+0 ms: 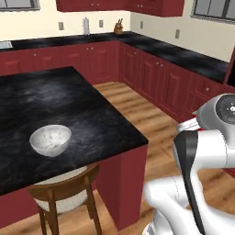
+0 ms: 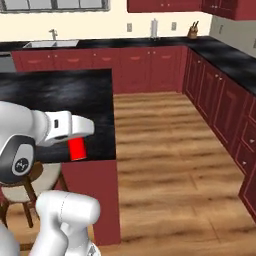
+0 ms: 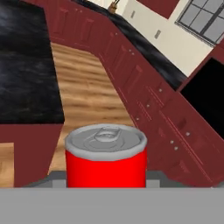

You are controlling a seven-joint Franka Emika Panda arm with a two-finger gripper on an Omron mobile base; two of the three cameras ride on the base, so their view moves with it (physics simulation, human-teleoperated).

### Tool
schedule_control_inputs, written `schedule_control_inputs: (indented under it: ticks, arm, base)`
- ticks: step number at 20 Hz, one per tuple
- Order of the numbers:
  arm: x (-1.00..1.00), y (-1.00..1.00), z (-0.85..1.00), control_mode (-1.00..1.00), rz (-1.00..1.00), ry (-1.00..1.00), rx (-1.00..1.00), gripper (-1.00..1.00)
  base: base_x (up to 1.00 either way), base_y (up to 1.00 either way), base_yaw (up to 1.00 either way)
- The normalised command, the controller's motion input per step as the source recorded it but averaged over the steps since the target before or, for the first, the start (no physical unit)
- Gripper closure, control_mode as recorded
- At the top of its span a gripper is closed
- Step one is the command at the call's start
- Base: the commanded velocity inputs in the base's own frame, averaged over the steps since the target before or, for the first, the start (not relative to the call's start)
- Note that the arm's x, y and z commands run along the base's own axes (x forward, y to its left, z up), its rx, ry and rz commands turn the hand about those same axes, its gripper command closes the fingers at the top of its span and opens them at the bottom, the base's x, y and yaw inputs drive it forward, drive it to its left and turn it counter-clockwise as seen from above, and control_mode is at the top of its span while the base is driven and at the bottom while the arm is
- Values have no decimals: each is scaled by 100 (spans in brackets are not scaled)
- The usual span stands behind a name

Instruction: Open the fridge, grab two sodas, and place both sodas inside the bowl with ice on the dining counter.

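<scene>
Cream walls (image 2: 120,27) rose above dark red base cabinets (image 1: 151,75) with black marbled counters (image 1: 179,53) along two sides. Wood-plank flooring (image 2: 165,150) ran between them. A sink (image 2: 50,44) sat under a window (image 2: 55,4) (partly cropped), and a wooden stool (image 1: 64,195) stood near.

We see the bowl (image 1: 50,140) sitting near the front edge of the glossy black tabletop (image 1: 87,110) of the island, its inside speckled white. Just below it, a wooden stool (image 1: 64,190) with a pale seat is tucked against the dark red base. Our white arm (image 1: 202,151) rises at the lower right, above the wood floor (image 1: 137,110). Red cabinets (image 1: 156,78) under black counters line the far walls.
</scene>
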Motion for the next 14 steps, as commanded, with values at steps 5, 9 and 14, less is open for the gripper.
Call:
schedule_control_inputs:
  ticks: [5, 9, 14]
  arm:
    - [0, 0, 0, 100, 0, 0, 0, 100]
    - [0, 0, 0, 100, 0, 0, 0, 100]
    - [0, 0, 0, 100, 0, 0, 0, 100]
  base:
    - [-14, 86, 40]
    - [53, 67, 28]
    - [75, 41, 22]
